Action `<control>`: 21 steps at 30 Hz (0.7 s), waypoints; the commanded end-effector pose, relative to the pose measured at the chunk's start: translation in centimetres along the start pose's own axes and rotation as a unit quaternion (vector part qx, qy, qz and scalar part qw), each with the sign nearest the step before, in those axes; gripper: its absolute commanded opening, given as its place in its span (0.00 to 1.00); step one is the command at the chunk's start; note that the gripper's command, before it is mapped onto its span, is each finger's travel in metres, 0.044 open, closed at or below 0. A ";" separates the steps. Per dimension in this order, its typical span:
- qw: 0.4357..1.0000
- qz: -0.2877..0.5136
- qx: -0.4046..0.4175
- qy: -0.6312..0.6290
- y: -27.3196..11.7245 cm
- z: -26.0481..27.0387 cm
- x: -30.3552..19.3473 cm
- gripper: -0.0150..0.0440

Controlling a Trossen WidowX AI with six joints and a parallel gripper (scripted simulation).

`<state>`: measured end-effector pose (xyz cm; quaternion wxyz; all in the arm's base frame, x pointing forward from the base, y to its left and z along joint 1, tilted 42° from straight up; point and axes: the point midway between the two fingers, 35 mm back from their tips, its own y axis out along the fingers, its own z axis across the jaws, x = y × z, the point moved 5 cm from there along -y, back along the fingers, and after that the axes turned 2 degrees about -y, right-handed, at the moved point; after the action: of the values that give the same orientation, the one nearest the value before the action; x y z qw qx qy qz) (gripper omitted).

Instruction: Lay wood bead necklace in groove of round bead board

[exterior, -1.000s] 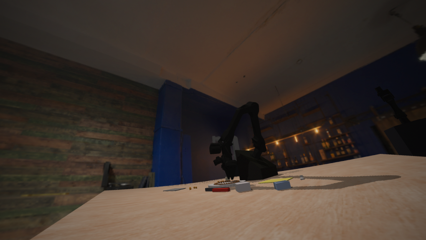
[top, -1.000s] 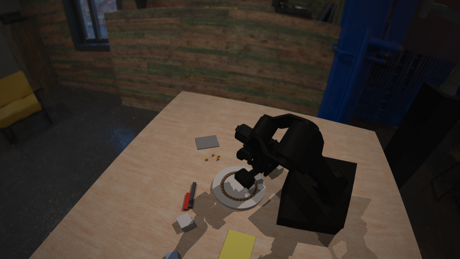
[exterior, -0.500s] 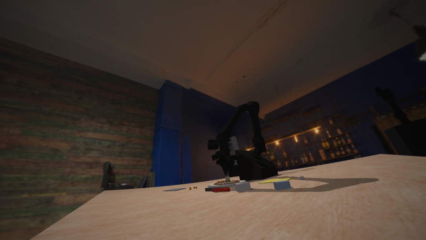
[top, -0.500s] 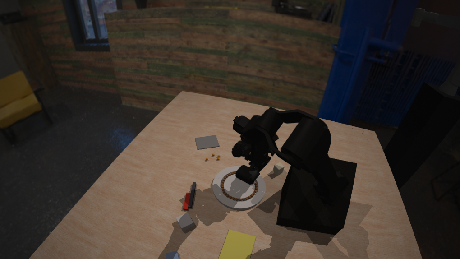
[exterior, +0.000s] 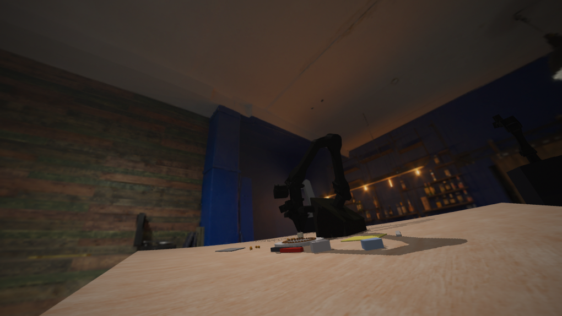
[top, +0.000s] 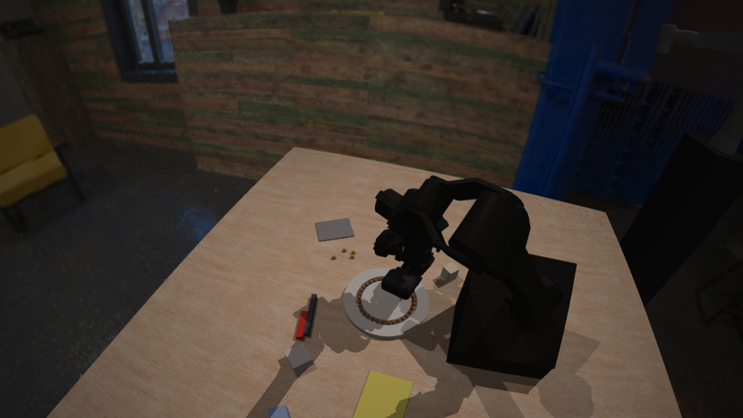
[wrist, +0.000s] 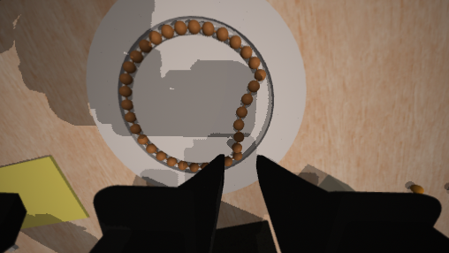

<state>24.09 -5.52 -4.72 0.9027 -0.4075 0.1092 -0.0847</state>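
The wood bead necklace (top: 387, 321) (wrist: 194, 26) lies on the round bead board (top: 351, 310) (wrist: 289, 88). In the wrist view its top, left and bottom-left beads follow the groove. Its right side runs nearly straight, inside the groove, from upper right to lower right, and a stretch of groove there is bare. My gripper (wrist: 240, 160) is partly open with nothing between its fingertips. It is over the board's lower right in the wrist view, close to the necklace's lower-right beads. The left finger hides part of the bottom beads. The fingertips are hard to make out in the top and exterior views.
A pale block (top: 449, 271) stands between board and arm base. Several small orange beads (top: 344, 250) (wrist: 416, 189) and a grey tile (top: 333, 229) lie beyond the board. A red bar (top: 301, 325), black bar (top: 311, 314), grey block (top: 299, 358), blue block (top: 279, 412) and yellow sheet (top: 382, 392) lie around.
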 end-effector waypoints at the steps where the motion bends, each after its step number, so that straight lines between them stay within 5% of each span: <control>1: 1.000 -0.002 0.000 0.000 0.2 0.0 0.1 0.46; 21: 1.000 0.003 0.003 0.002 3.1 0.1 -0.2 0.46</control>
<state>24.29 -3.81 -6.66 0.9030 -0.4073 0.1073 -0.0842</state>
